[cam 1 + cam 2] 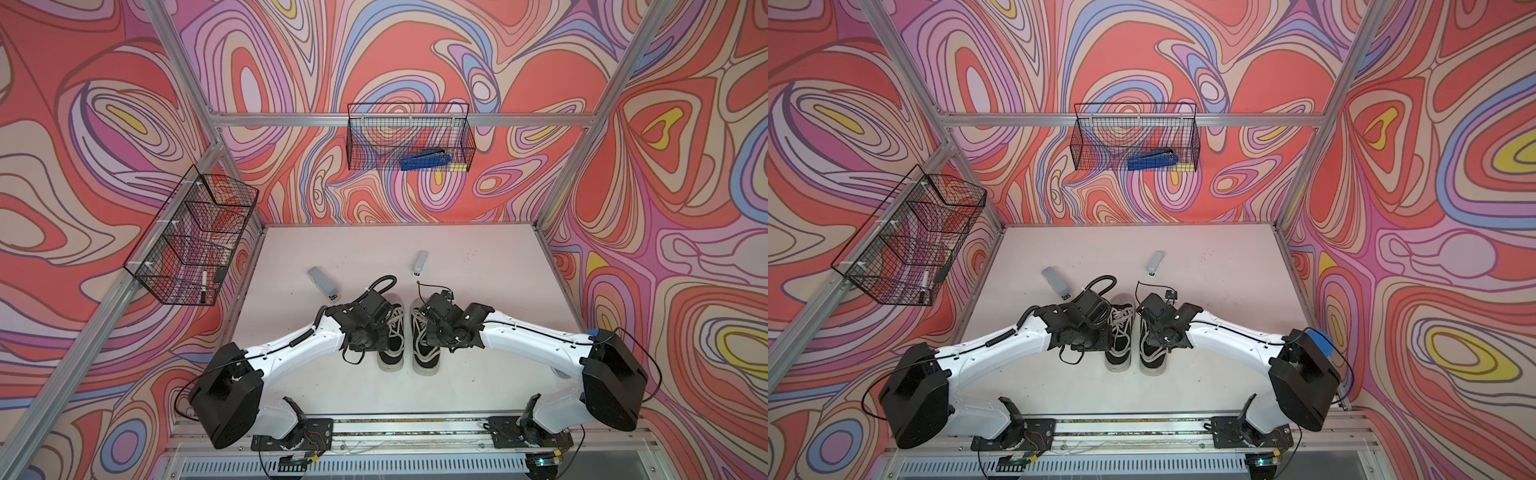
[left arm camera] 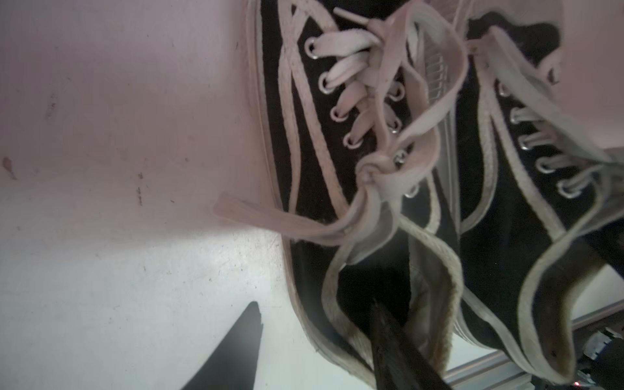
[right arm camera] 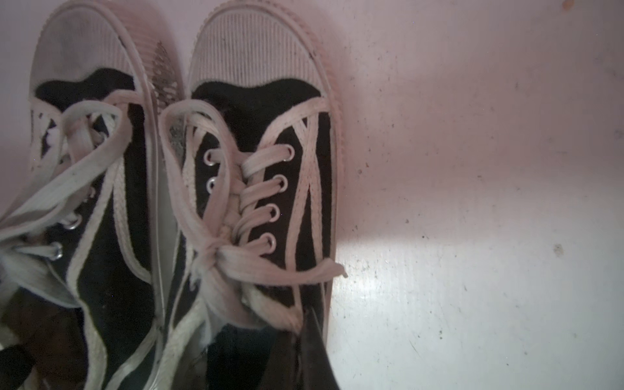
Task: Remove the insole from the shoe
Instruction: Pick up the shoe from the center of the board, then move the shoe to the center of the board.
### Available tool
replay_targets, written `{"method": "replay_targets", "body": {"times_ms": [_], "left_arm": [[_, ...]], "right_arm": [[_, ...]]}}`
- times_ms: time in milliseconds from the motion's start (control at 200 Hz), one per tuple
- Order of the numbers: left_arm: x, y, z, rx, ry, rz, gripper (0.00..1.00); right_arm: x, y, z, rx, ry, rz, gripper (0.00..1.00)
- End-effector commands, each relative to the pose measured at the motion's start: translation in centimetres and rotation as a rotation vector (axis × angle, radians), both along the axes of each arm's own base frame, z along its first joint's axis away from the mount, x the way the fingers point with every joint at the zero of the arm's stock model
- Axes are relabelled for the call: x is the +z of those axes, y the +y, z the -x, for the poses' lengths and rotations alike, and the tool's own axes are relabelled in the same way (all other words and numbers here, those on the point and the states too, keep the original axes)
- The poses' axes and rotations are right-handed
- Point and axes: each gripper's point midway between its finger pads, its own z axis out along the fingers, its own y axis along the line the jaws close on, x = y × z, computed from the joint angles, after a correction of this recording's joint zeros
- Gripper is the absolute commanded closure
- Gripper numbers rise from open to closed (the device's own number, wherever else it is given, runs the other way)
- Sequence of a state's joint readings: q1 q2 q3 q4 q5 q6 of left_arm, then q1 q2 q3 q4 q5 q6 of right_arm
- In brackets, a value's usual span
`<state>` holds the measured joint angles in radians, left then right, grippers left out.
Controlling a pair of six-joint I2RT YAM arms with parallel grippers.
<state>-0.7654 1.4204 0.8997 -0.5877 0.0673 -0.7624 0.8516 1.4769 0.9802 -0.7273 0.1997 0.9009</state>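
Two black canvas shoes with white laces stand side by side mid-table, the left shoe (image 1: 392,353) (image 2: 304,135) and the right shoe (image 1: 426,357) (image 3: 256,111). My left gripper (image 2: 314,304) straddles the left shoe's outer wall near the heel. One finger (image 2: 388,337) reaches into the opening and the other finger (image 2: 243,347) hangs over the table, clear of the sole. My right gripper (image 3: 300,337) is shut on the right shoe's collar (image 3: 270,314) at its outer side. The insole is hidden inside the shoe.
Two flat grey objects lie behind the shoes, one (image 1: 323,282) to the left and another (image 1: 419,264) to the right. A wire basket (image 1: 409,137) on the back wall holds a blue stapler (image 1: 424,160). Another wire basket (image 1: 191,237) hangs on the left wall.
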Motion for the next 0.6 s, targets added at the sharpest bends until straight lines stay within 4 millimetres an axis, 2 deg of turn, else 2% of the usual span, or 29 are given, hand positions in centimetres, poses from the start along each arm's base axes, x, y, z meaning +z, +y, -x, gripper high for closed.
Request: {"method": "replay_targets", "body": {"times_ms": [0, 125, 240, 346, 491, 596], "left_arm": [[-0.3, -0.3, -0.9, -0.012, -0.033, -0.016, 0.57], [-0.8, -0.3, -1.8, -0.033, -0.039, -0.063, 0.8], [-1.3, 0.6, -3.3, -0.024, -0.032, -0.091, 1.0], [-0.6, 1.7, -5.5, -0.012, -0.058, -0.115, 1.0], [1.7, 3.7, -9.6, 0.013, -0.129, -0.144, 1.0], [2.4, 5.0, -12.4, 0.014, -0.14, -0.166, 1.0]], "right_arm": [[0.6, -0.7, -0.2, -0.035, -0.036, -0.003, 1.0], [0.7, -0.9, -0.3, -0.035, -0.044, 0.006, 1.0], [1.1, -1.2, -0.5, -0.039, -0.058, 0.015, 1.0], [1.6, -1.3, -0.5, -0.033, -0.076, 0.011, 1.0], [2.0, -1.3, -0.7, -0.02, -0.098, 0.004, 1.0], [1.9, -0.8, -0.9, -0.01, -0.106, -0.019, 1.0]]}}
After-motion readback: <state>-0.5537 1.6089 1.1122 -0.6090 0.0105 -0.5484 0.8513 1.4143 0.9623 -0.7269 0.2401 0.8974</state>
